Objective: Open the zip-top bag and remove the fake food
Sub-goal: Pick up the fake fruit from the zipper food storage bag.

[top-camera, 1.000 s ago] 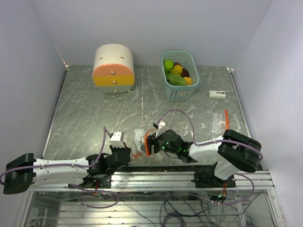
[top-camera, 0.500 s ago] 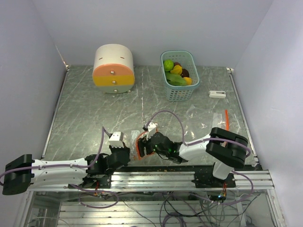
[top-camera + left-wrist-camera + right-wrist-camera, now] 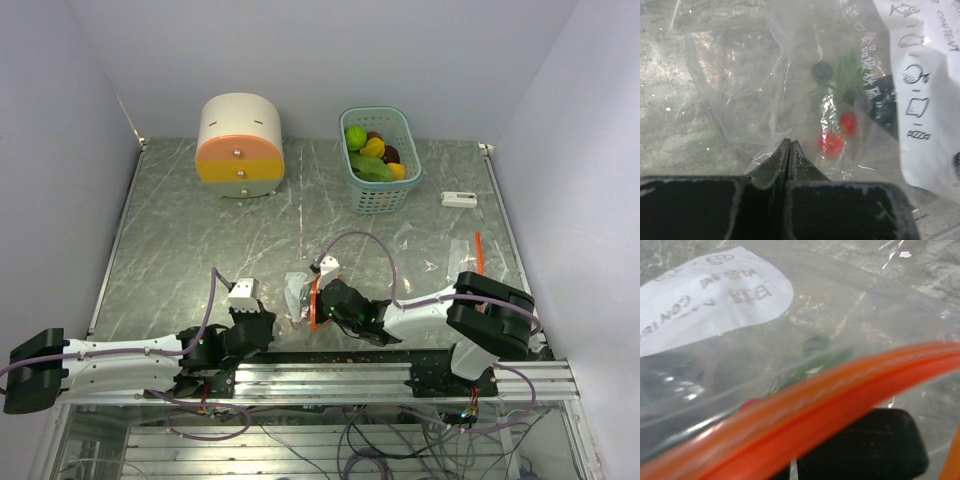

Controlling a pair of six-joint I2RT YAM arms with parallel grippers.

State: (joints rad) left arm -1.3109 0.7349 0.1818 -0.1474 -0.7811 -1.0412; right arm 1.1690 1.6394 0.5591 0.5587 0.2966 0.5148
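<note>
The clear zip-top bag (image 3: 295,292) lies near the front edge between both arms, white label (image 3: 920,75) on one face. Inside it show the fake food: red pieces (image 3: 831,143) and a green leafy bit (image 3: 847,70); in the right wrist view the green bit (image 3: 815,356) and a red piece (image 3: 750,403) are blurred behind film. My left gripper (image 3: 789,145) is shut, with the bag's crumpled film (image 3: 735,65) below its tips. My right gripper (image 3: 316,300) is shut on the bag's orange zip strip (image 3: 840,390), which crosses its view just over the black fingers (image 3: 865,445).
A teal basket (image 3: 378,198) at the back holds more toy fruit. The round cream-and-orange drawer box (image 3: 240,135) stands back left. A small white item (image 3: 459,199) and another clear bag with an orange strip (image 3: 462,255) lie on the right.
My right gripper reached left over the bag with open jaws, then closed on the orange zip strip and drew back slightly right. The left gripper stayed shut and barely moved.
</note>
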